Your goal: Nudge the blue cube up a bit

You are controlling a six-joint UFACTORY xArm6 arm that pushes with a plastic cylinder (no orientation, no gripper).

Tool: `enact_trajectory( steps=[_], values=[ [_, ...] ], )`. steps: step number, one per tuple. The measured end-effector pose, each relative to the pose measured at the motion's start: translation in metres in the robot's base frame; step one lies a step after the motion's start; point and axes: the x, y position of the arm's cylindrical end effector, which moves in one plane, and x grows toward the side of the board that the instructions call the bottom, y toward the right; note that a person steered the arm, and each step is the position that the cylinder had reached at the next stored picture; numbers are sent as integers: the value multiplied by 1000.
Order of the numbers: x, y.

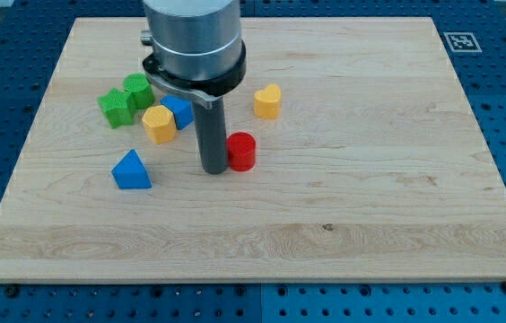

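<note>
The blue cube (pixel 180 111) sits on the wooden board at the view's upper left, touching a yellow hexagonal block (pixel 158 124) on its left. My tip (pixel 213 169) rests on the board below and to the right of the blue cube, a short gap away. A red cylinder (pixel 241 152) stands just right of my tip, close to touching it. The arm's grey body hides the board above the cube.
A green star block (pixel 115 108) and a green block (pixel 138 91) lie left of the cube. A blue triangular block (pixel 131 170) lies at lower left. A yellow heart block (pixel 268 101) lies to the right. The board edge (pixel 253 280) runs along the bottom.
</note>
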Motion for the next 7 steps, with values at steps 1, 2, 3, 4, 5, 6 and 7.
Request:
enact_trajectory(
  steps=[1,2,3,4,5,6,7],
  values=[
    [1,16],
    [1,8],
    [1,-37],
    [-4,-76],
    [-5,-79],
    [-8,-78],
    [-24,-78]
  ],
)
